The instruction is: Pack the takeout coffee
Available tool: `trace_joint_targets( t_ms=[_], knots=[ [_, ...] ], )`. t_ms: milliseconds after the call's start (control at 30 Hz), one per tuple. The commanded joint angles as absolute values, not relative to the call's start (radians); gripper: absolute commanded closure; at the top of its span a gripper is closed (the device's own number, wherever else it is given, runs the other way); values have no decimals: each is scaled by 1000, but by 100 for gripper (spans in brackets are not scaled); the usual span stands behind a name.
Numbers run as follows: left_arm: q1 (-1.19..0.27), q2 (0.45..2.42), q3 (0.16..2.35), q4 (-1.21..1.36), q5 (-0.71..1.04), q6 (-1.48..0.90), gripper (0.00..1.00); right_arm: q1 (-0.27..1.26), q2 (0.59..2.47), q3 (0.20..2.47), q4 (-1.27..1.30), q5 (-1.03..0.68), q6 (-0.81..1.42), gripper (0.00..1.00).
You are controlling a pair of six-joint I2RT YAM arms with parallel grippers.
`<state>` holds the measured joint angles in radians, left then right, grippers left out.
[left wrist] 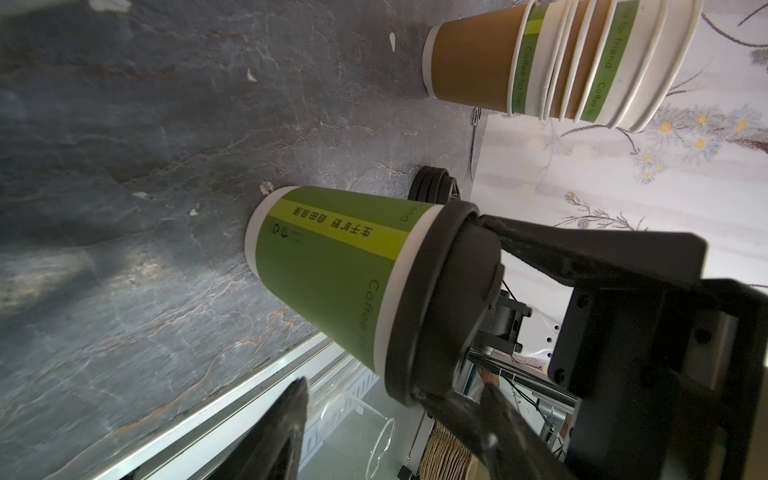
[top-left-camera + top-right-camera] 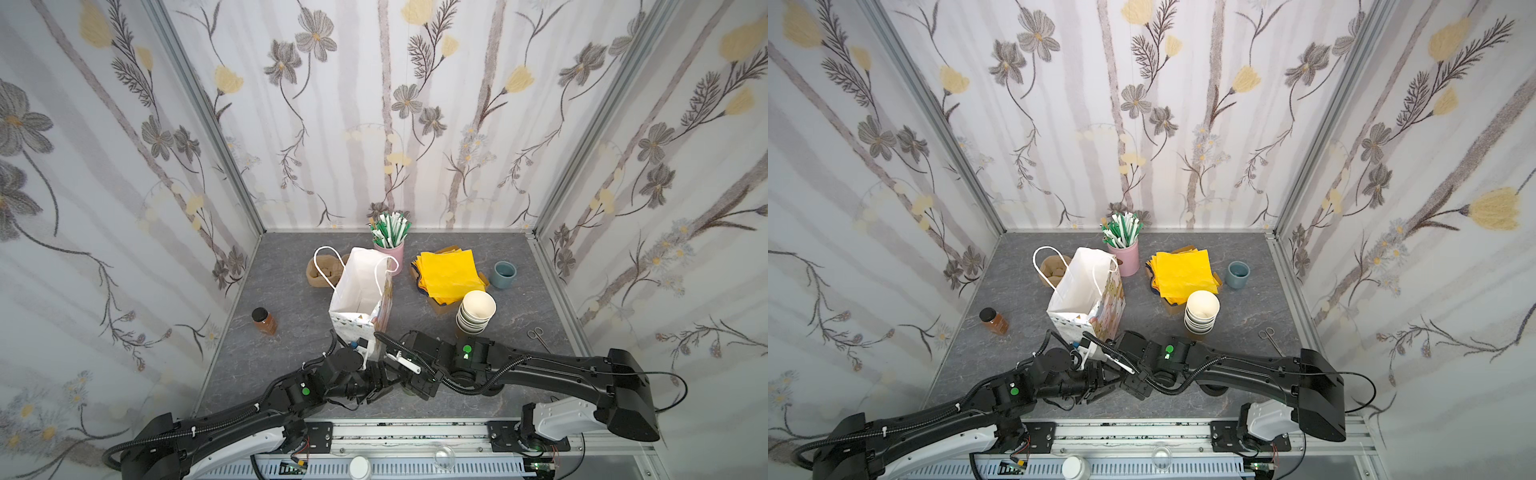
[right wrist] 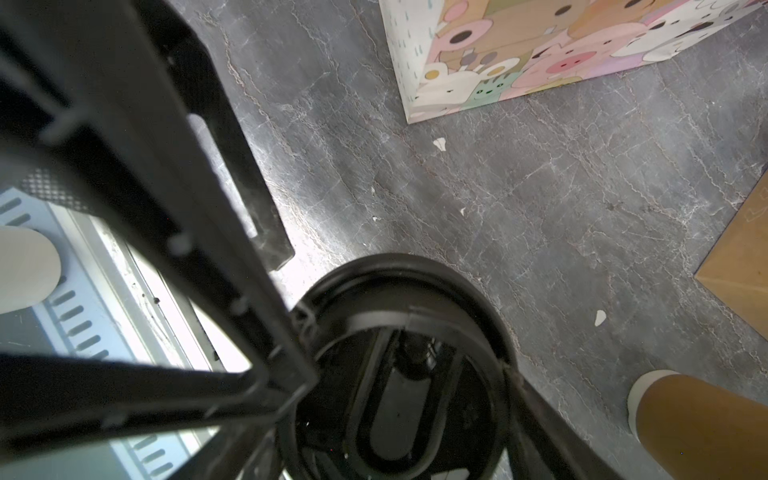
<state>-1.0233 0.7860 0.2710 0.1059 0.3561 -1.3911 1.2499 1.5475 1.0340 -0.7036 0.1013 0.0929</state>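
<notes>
In both top views your two arms meet at the front of the table, just in front of the bag (image 2: pixel 360 286), which stands open. The left claw (image 2: pixel 379 392) and right claw (image 2: pixel 415 380) crowd one spot and hide the coffee. The stack (image 2: pixel 476 311) sits off to the right, apart.

In the left wrist view the coffee (image 1: pixel 332 266) stands on the table (image 1: pixel 124 166) with its lid (image 1: pixel 444 299) on. The right claw's fingers (image 1: pixel 561 245) lie against the lid's rim on opposite sides. You cannot tell whether they pinch it or merely touch. Both left fingers show, clear of the coffee's side, so the left claw is spread and holds nothing. Spare lids (image 1: pixel 432 187) lie behind it.

In the right wrist view you look straight down on the lid, with a finger at each edge and the bag's printed wall beyond.

Judging from this, you are at the pick-up: the coffee is capped but not yet in the bag. Next you need a firm hold on the paper body rather than the lid, which could pop off. Then lift it above the bag's rim and lower it upright through the mouth.
</notes>
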Motion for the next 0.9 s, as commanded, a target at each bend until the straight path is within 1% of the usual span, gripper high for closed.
trace_joint_targets(
  t_ms=[0,200,367,567,867],
  knots=[
    [-1022,787,261,160,352,-1392,36,1253,1560,1028,-751,47,86,23],
    [-1023,787,240,160,335,-1409,41,1253,1558,1029,-752,44,88,21],
    [-1023,793,239,180,342,-1406,41,1252,1560,1029,-751,42,86,21],
    [-1023,831,228,271,354,-1416,38,1253,1565,1029,-749,38,87,21],
    [-1023,882,220,265,336,-1420,49,1253,1552,1031,-753,41,89,21]
  ],
)
